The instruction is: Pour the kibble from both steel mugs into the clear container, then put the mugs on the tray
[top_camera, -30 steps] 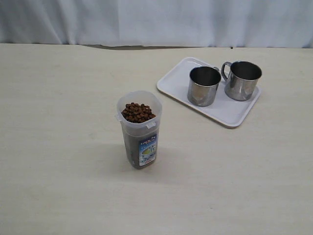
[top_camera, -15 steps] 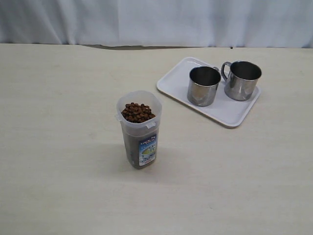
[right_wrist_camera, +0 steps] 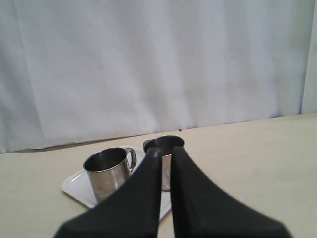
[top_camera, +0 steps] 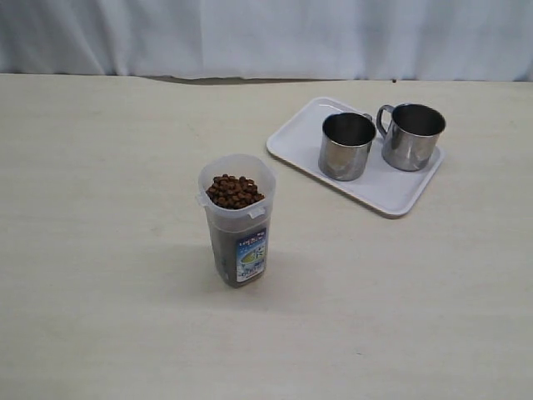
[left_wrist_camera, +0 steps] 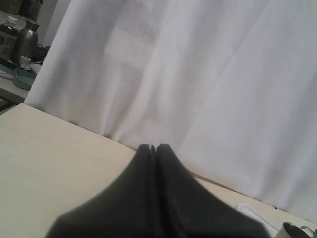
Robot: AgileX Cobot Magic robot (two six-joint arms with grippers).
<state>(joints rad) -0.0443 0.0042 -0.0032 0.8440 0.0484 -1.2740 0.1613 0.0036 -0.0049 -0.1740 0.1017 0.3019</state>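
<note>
In the exterior view the clear container (top_camera: 237, 218) stands upright on the bench (top_camera: 100, 275), well apart from the tray (top_camera: 298, 137). The kibble (top_camera: 235, 191) fills it nearly to the rim. Both steel mugs stand upright on the tray, the near mug (top_camera: 346, 147) just beside the far mug (top_camera: 412, 137). I see no pellets in them, so I judge the task not to have started yet. No arm shows in this view.

The mugs are probably stiff and light when empty, with a polished wall that can slip, so the looped handle or the rim is the safer place to hold. The full container is likely heavy for its thin plastic wall, and a hold around the middle of its body seems best.

In the left wrist view the left pincer (left_wrist_camera: 156, 148) has its fingers pressed together and holds nothing, above bare bench.

In the right wrist view the right pincer (right_wrist_camera: 166, 150) shows only a thin slit and is empty, and it faces the tray with both mugs
</note>
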